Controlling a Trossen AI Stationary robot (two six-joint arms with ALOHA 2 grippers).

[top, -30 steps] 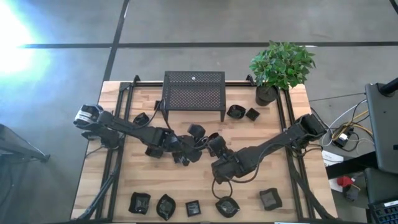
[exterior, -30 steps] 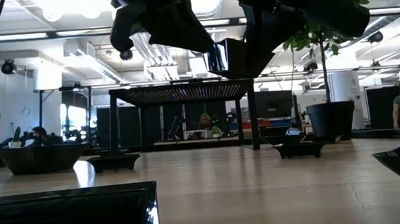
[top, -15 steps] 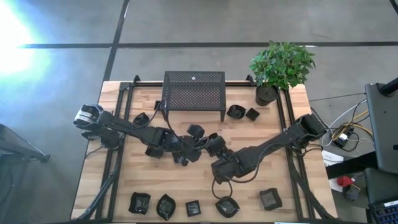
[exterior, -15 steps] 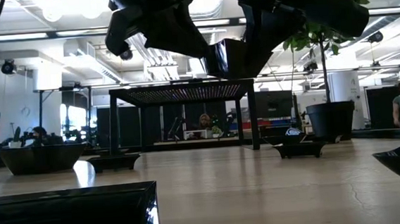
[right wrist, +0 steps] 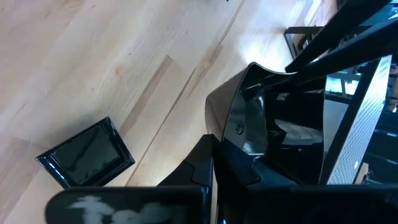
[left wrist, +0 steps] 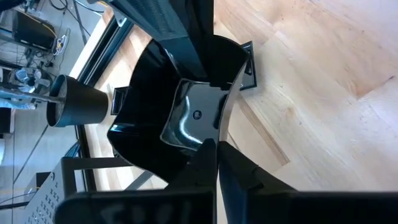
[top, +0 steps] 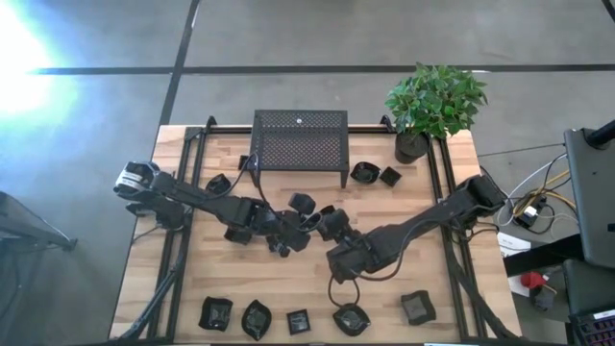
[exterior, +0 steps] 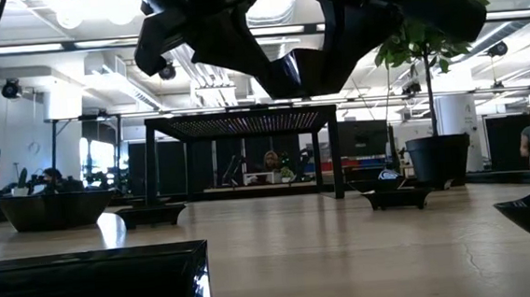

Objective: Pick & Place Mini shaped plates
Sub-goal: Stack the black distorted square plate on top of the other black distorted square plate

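— Starting at the left: what of the left gripper [left wrist: 215, 149]?
— Pinched together on the rim of one small glossy black dish with flared corners [left wrist: 186, 109], held in the air over the middle of the pale wooden tabletop [top: 231, 279].
— And coming from the right?
— Right gripper [right wrist: 214, 142], likewise clamped tight on the same dish, on another part of its rim. Met nose to nose, with the dish bridging the two.
— So which way from each gripper?
— Straight ahead of both, already between the fingers. No nearer arm to choose; equally on it. Looks like a handover, judging by the double hold, so the coming move would turn on one side letting go without tipping the dish.
— Long axis?
— Hard to call: roughly square, hollow side tilted, seen edge-on low across the tabletop.
— Elsewhere, left to right?
— Black perforated metal stand [top: 299, 144] at the far edge, a leafy green plant in a black pot [top: 413, 144] to its right, a row of further mini black dishes [top: 298, 321] along the near edge.
— Any writing?
— None legible. Smeared white marks on the gripper bodies, unreadable.
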